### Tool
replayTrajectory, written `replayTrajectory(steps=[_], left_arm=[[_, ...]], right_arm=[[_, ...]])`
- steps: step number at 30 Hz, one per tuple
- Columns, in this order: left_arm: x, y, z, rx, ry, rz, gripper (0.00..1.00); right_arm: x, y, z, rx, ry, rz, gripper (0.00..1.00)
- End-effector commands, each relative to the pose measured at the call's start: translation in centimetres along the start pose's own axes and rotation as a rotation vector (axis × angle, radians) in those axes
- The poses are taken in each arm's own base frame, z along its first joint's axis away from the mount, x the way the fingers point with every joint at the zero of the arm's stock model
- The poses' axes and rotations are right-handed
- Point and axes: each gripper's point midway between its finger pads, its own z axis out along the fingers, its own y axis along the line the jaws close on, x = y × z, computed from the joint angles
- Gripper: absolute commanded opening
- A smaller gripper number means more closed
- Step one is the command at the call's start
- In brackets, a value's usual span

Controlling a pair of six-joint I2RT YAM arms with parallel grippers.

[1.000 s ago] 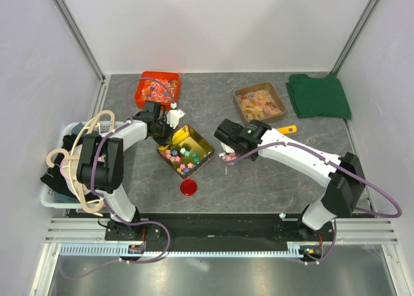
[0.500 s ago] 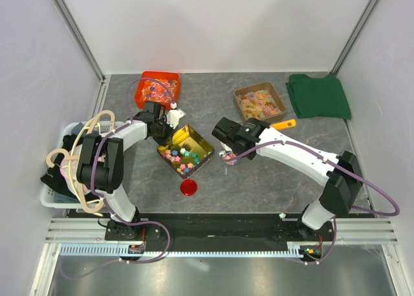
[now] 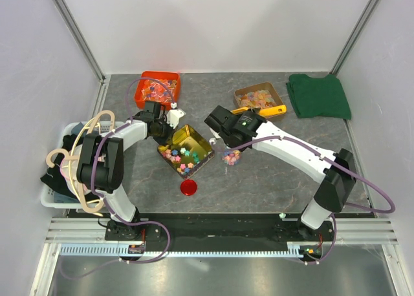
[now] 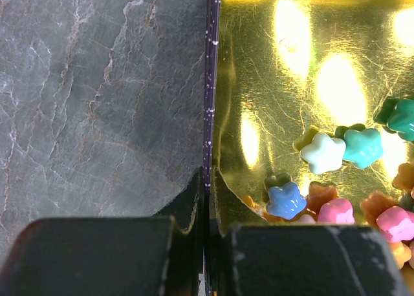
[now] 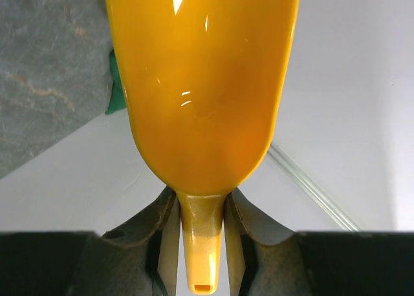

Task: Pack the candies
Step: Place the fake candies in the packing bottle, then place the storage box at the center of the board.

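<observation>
**A:** What is the biggest thing in the scene?

**B:** The grey marble-patterned table [image 3: 272,179]. The square gold metal tin [image 3: 191,138] lies open between the two arms. The left gripper [image 4: 207,202] is pinched tight on the tin's thin side wall.

**A:** And the other arm?

**B:** The right gripper [image 5: 200,212] is narrowly clamped on the slim handle of a glossy orange-yellow plastic scoop [image 5: 200,83]. The bowl is off the table and points toward the left. Only the bowl's rounded back shows, so I cannot tell whether it carries anything.

**A:** Where are the sweets?

**B:** The small chunky mixed-colour candies [image 3: 182,156] cover the near part of the tin's floor, and the far part is bare gold. A small heap [image 3: 231,157] of them lies in a small clear jar just right of the tin.

**A:** How far along is it?

**B:** Partway, I judge. Some are packed, and those in the tin are left to go into the jar.
</observation>
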Motion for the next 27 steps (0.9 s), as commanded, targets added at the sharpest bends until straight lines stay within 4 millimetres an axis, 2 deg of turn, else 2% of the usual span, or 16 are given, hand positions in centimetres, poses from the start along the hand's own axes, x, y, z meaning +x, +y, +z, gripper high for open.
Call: replayTrajectory(steps=[1,4,6,8,14,16,18,19,20,21,22,24,27], left_arm=[[-3.9,-0.7,-0.7,0.072,-0.109,0.022,0.02],[-4.6,-1.0,-0.8,0.099,-0.122,0.016,0.02],[-4.4,-0.9,-0.6,0.104,-0.107,0.01,0.15],[-4.1,-0.7,-0.1,0.105,-0.09,0.0,0.22],[-3.5,-0.3,0.8,0.099,-0.059,-0.034,0.25],[-4.1,0.5,0.2,0.079,-0.082,-0.067,0.31],[-6.2,1.4,-1.7,0.073,-0.161,-0.086,0.39],[-6.7,2.4,-3.0,0.072,-0.199,-0.14,0.48],[-8.1,1.7,-4.5,0.139,-0.265,-0.148,0.54],[-9.5,2.7,-6.4,0.153,-0.325,-0.159,0.59],[-10.0,2.0,-7.5,0.204,-0.345,-0.183,0.66],[-12.2,0.7,-10.0,0.314,-0.431,-0.168,0.7],[-13.7,-1.2,-12.3,0.448,-0.489,-0.165,0.71]], right_arm=[[-2.7,-3.0,0.5,0.11,-0.051,0.105,0.0],[-4.3,-3.6,0.7,0.108,-0.11,0.18,0.0],[-5.6,-3.5,0.7,0.081,-0.182,0.237,0.0],[-6.8,-3.4,0.7,0.058,-0.251,0.294,0.0],[-8.7,-2.9,0.9,0.02,-0.338,0.374,0.0],[-9.2,-2.9,0.7,0.005,-0.375,0.411,0.0],[-9.8,-2.6,0.7,-0.017,-0.405,0.439,0.0],[-9.9,-2.6,0.9,-0.024,-0.413,0.451,0.0],[-10.0,-2.5,0.9,-0.029,-0.424,0.464,0.0],[-10.2,-2.5,1.1,-0.04,-0.435,0.487,0.0],[-10.3,-2.6,1.1,-0.042,-0.448,0.511,0.0],[-10.4,-2.7,1.0,-0.055,-0.475,0.542,0.0],[-11.0,-2.4,1.0,-0.073,-0.501,0.575,0.0]])
